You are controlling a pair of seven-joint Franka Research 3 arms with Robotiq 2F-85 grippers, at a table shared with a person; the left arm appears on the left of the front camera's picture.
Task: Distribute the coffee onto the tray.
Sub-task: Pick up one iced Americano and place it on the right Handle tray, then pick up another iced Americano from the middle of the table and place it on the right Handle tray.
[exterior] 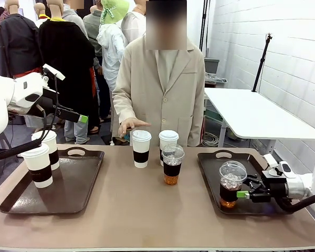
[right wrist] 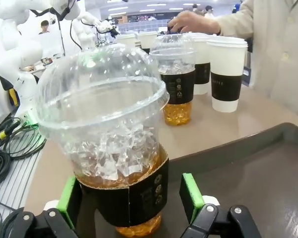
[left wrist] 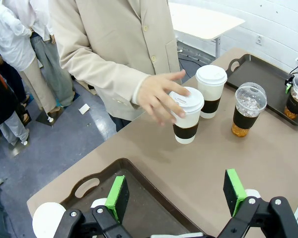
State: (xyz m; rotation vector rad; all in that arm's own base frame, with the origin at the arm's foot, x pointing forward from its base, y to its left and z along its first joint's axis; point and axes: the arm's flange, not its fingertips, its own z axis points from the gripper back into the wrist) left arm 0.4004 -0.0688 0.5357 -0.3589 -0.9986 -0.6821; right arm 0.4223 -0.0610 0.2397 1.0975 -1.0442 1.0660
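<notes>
one iced coffee cup (right wrist: 114,124) on tray (right wrist: 268,168), right gripper (right wrist: 130,184) spread wide around it, ungripped

Front camera sits on the robot's side, a little above the table (exterior: 147,210), facing straight across at the person (exterior: 163,89). Left wrist camera hangs high over the left tray (left wrist: 144,203), tilted down and across toward the middle cups (left wrist: 211,91). Right wrist camera sits low over the right tray (right wrist: 268,168), right up against an iced cup (right wrist: 119,163), looking along the tabletop. All three views catch those middle cups and the person's hand (left wrist: 159,96).
</notes>
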